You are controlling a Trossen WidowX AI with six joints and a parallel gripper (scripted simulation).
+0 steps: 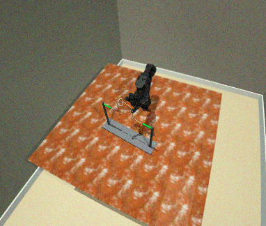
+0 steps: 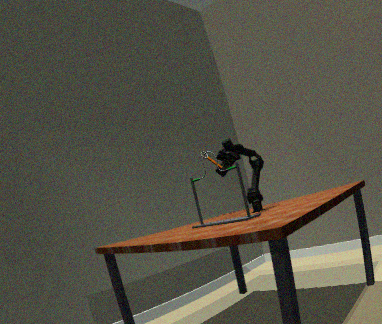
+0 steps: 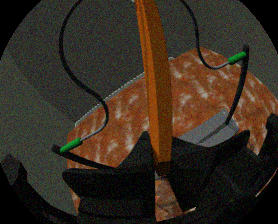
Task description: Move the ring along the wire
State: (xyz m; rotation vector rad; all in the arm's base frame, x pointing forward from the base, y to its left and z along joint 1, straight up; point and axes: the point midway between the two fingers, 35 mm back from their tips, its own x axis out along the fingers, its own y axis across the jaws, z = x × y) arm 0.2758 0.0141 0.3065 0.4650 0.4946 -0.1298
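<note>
My gripper [image 1: 133, 111] [image 2: 222, 170] [image 3: 150, 135] is shut on the orange handle [image 2: 214, 162] [image 3: 157, 75], which stretches up and away from the fingers in the wrist view. The pale ring [image 2: 204, 151] is at the handle's far end, high over the middle stretch of the curved wire [image 3: 62, 50], between the two green parts. The ring is outside the wrist view, and whether it touches the wire cannot be told. One green part [image 1: 107, 106] [image 3: 71, 145] is at the left post in the top view, the other [image 1: 147, 125] [image 3: 237, 58] at the right post.
The left post [image 1: 106, 114] and right post [image 1: 151, 137] stand on a grey base plate [image 1: 129, 134] [image 3: 205, 131] on the orange-brown table [image 1: 97, 167] [image 2: 235, 237]. The arm reaches in from behind the wire. The grey wire curves on both sides of the handle in the wrist view.
</note>
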